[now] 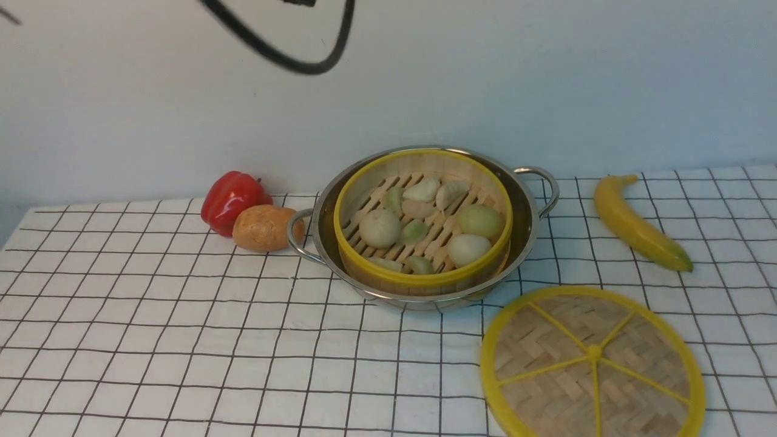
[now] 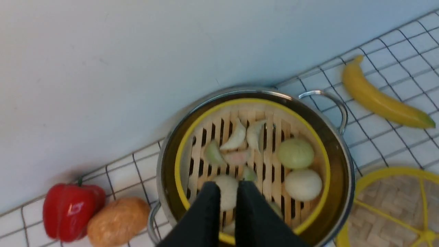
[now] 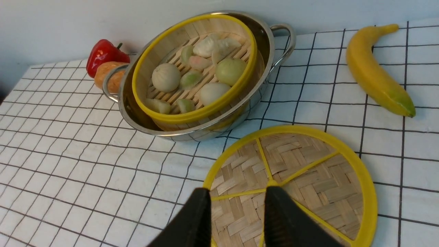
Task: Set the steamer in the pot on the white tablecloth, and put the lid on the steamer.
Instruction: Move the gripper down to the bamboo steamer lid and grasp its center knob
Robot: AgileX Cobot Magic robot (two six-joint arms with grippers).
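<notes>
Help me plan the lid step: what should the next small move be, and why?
Probably lower the right tool onto the lid and grip it: the steamer sits in the pot, the lid lies flat on the cloth under that open tool.

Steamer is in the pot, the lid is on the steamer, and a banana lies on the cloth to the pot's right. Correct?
The lid is not on the steamer: the front view shows it flat on the white tablecloth, nearer the robot and right of the pot. The steamer is in the pot, and the banana lies to the pot's right.
</notes>
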